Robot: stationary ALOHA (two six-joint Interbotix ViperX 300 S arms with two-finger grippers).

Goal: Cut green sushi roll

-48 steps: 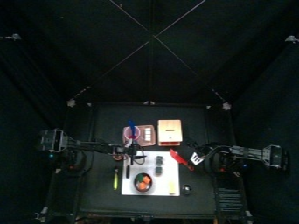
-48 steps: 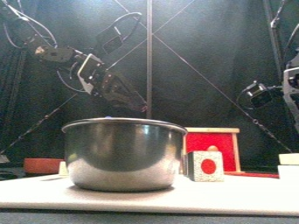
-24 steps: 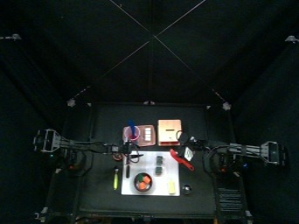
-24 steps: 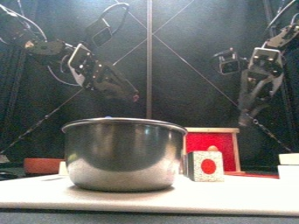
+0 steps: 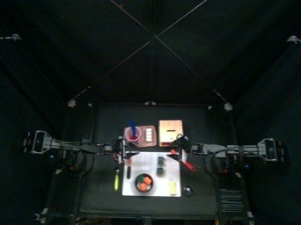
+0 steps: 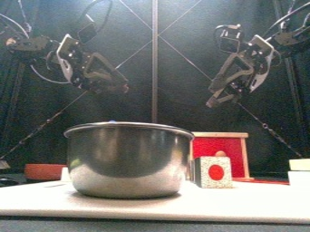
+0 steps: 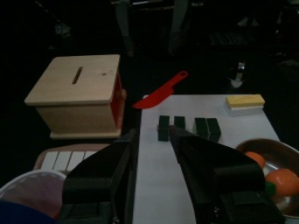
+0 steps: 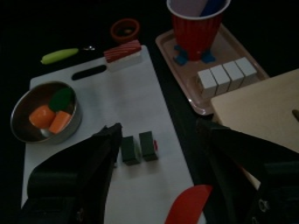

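Note:
The green sushi roll (image 7: 187, 129) lies on the white cutting board (image 7: 211, 153) as a few dark green pieces side by side; the right wrist view shows the roll (image 8: 138, 149) too. A red knife (image 7: 160, 89) lies beside the board, near the wooden box (image 7: 79, 83), and its tip (image 8: 187, 206) shows in the right wrist view. My left gripper (image 7: 152, 133) hangs open above the board's edge, just short of the roll. My right gripper (image 8: 162, 131) is open above the board, holding nothing. Both grippers (image 6: 103, 77) (image 6: 224, 86) hang high over the table.
A metal bowl (image 8: 47, 109) with orange and green food sits at the board's end. A tray (image 8: 216, 66) holds white blocks and a red cup (image 8: 198, 17). The bowl stands at the front, and the red-sided wooden box at the back.
My right gripper has swung in from the right and up, toward the table's middle. My left gripper has drawn back to the left and risen. Both stay open.

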